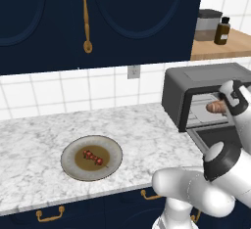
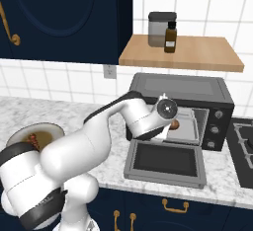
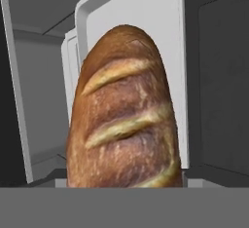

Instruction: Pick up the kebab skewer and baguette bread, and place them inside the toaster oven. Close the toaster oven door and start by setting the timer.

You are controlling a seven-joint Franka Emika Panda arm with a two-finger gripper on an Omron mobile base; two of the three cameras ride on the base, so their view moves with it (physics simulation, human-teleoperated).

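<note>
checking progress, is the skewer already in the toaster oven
No, the skewer lies on the plate on the counter.

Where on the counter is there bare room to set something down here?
Bare marble lies all around the plate, which holds the kebab skewer, across to the toaster oven. Crowded at the oven mouth: the open toaster oven door, the arm and the baguette bread.

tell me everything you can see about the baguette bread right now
The baguette bread is a small golden-brown loaf with a rounded end and pale diagonal scored ridges across a darker crust. It sits inside the open toaster oven, over the light grey tray, at the gripper. Whether the fingers grip it cannot be told.
</note>
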